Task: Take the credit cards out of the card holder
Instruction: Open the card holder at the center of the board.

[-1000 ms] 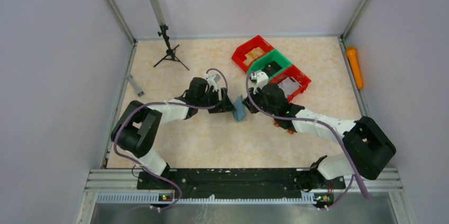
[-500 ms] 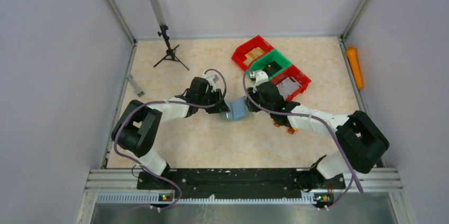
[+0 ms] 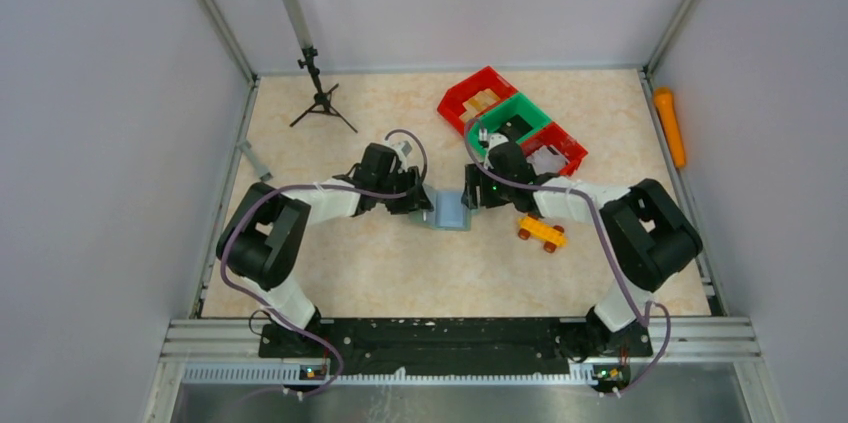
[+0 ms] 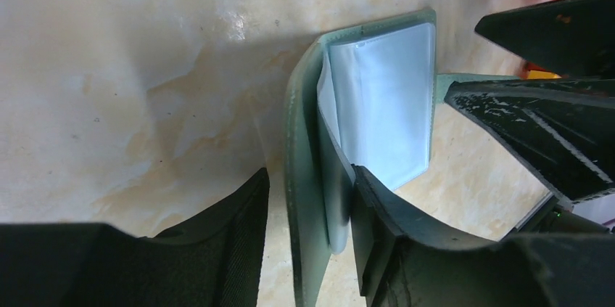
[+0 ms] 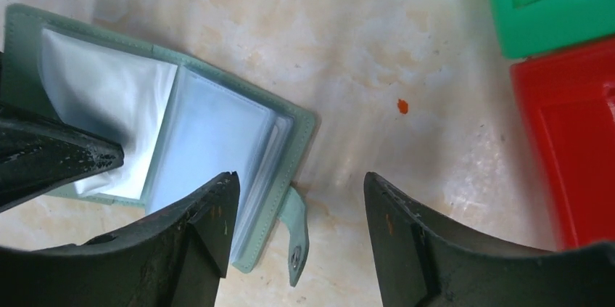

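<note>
Yellow toy car (image 3: 541, 232) nearest; card holder (image 3: 450, 211) lies open mid-table, clear sleeves showing; left gripper (image 4: 310, 176) clamps its left cover; right gripper (image 5: 299, 176) spread wide over the tab edge; red and green bins (image 3: 533, 110) beyond.

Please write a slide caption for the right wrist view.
Open right gripper over the open card holder, clear sleeves showing; green bin and red bin beside.

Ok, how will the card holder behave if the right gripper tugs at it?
Probably floppy: the card holder bends at its spine, one cover raised between the left gripper's fingers, the other flat. Its clear sleeves look glossy, so likely slippery. It looks thin and light, so it may slide unless pinned.
</note>
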Robot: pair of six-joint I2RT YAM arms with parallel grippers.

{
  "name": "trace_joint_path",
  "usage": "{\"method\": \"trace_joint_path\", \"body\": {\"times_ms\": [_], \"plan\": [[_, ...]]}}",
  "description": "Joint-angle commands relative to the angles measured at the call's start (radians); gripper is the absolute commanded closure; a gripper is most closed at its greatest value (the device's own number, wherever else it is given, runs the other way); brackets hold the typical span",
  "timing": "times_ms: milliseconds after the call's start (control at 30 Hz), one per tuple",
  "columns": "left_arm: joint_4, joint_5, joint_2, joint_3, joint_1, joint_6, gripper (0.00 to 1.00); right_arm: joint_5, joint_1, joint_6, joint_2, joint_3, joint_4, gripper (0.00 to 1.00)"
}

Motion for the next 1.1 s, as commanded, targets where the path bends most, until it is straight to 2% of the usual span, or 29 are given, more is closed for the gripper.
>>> {"method": "trace_joint_path", "body": {"times_ms": [0, 133, 200, 333, 433, 533, 767, 867, 1067], "plan": [[-0.013, -0.022, -0.004, 0.024, 0.005, 0.021, 0.51, -0.054, 0.001, 0.009, 0.037, 0.071, -0.029, 0.4], [-0.01, -0.02, -0.004, 0.024, 0.006, 0.024, 0.48, -0.072, 0.001, 0.006, 0.056, 0.083, -0.048, 0.58], [-0.012, -0.018, -0.002, 0.026, 0.006, 0.026, 0.46, -0.09, 0.001, 0.005, 0.066, 0.088, -0.053, 0.63], [-0.015, -0.017, 0.0, 0.029, 0.003, 0.026, 0.33, -0.139, 0.0, 0.002, 0.076, 0.092, -0.044, 0.82], [-0.014, -0.008, 0.003, 0.031, -0.003, 0.03, 0.22, -0.164, 0.001, 0.0, 0.079, 0.091, -0.038, 0.87], [-0.018, -0.008, 0.01, 0.042, -0.013, 0.037, 0.16, -0.199, 0.001, 0.0, 0.077, 0.084, -0.013, 1.0], [-0.074, -0.045, 0.015, 0.067, -0.04, 0.064, 0.09, -0.261, 0.001, 0.002, 0.022, 0.043, 0.066, 1.0], [-0.078, -0.051, 0.011, 0.073, -0.056, 0.078, 0.01, -0.277, 0.001, 0.004, 0.003, 0.028, 0.09, 1.0], [-0.109, -0.115, 0.0, 0.089, -0.086, 0.103, 0.01, -0.293, 0.001, 0.013, -0.048, -0.007, 0.147, 1.0]]}}
